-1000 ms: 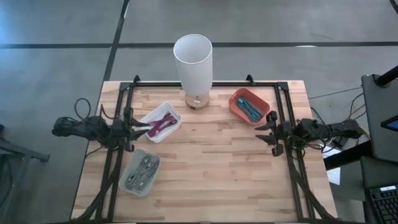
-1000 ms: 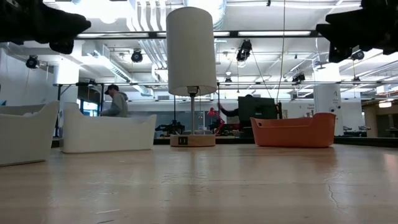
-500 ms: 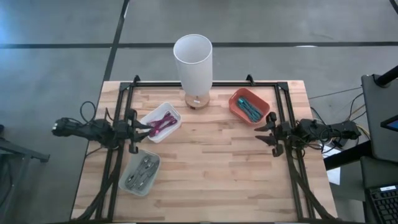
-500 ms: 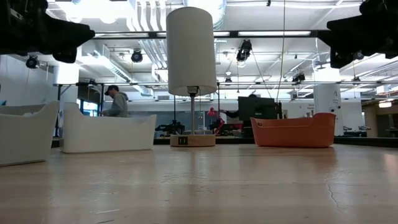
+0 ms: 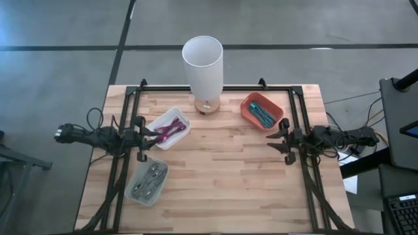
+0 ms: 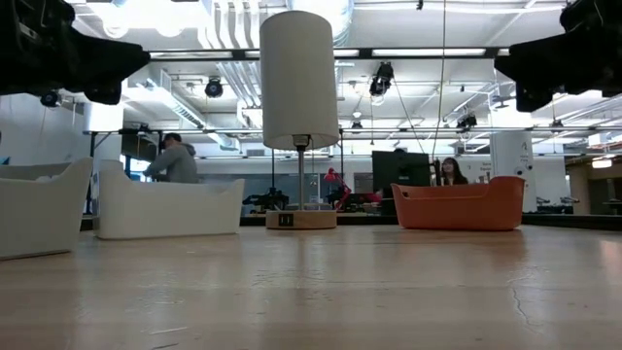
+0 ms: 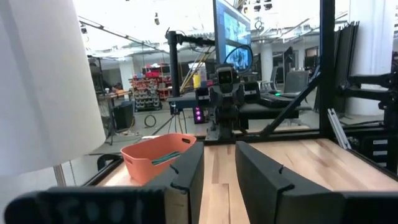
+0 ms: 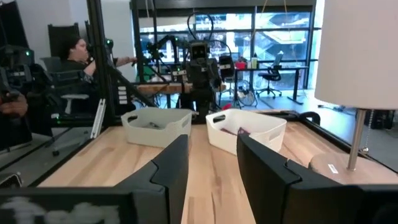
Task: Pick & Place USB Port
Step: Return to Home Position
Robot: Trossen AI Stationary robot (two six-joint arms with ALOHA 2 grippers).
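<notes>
A lamp with a white shade [image 5: 202, 60] stands on a wooden base [image 5: 208, 106] at the table's far middle; the base shows a small dark socket [image 6: 285, 220] on its front. An orange bin [image 5: 262, 111] holds teal cables. A white bin [image 5: 168, 128] holds magenta cables, and a second pale bin [image 5: 147, 181] holds silver pieces. My left gripper [image 5: 157, 134] hovers open at the table's left, beside the white bin. My right gripper [image 5: 271, 138] hovers open at the right, just nearer than the orange bin. Both point toward the table's middle and hold nothing.
Black frame rails [image 5: 128, 117] run along the table's left, right and far sides. Bare wood [image 5: 215, 176] fills the middle and near part of the table. Beyond the table, a person [image 6: 173, 160] sits at a desk in the room.
My left arm has shifted a little toward the table's near edge and settled beside the white bin. Its fingers stay open. The bins and the lamp have not moved.
</notes>
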